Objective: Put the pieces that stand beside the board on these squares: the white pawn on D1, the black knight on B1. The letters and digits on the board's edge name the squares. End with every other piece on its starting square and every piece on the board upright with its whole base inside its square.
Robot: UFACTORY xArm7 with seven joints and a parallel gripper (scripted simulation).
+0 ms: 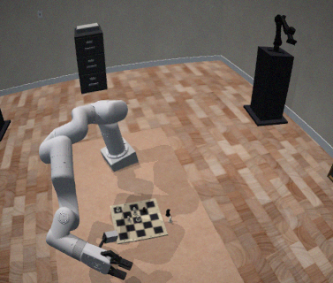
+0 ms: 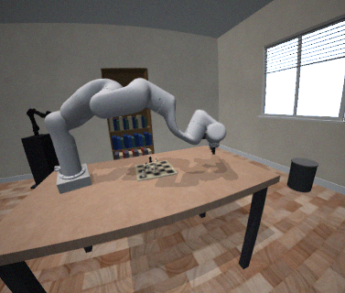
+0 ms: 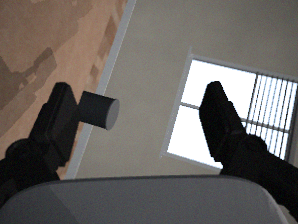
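The small chessboard (image 1: pixel 140 222) lies on the table and holds several pieces on its far rows. It also shows in the exterior view (image 2: pixel 156 169). The black knight (image 1: pixel 168 212) and the white pawn (image 1: pixel 170 219) stand on the table just right of the board. My gripper (image 1: pixel 120 268) is open and empty, off the board's near left corner, well away from both pieces. In the exterior view the gripper (image 2: pixel 213 148) hangs above the table's far right part. The wrist view shows the two dark fingers spread wide with nothing between them.
The arm's base (image 1: pixel 118 157) stands behind the board. The small grey block (image 1: pixel 110 235) near the board's near left corner is part of my arm. A dark cylindrical bin (image 2: pixel 302 174) stands on the floor, also seen in the wrist view (image 3: pixel 98 110). A bookshelf (image 2: pixel 128 124) stands behind the table.
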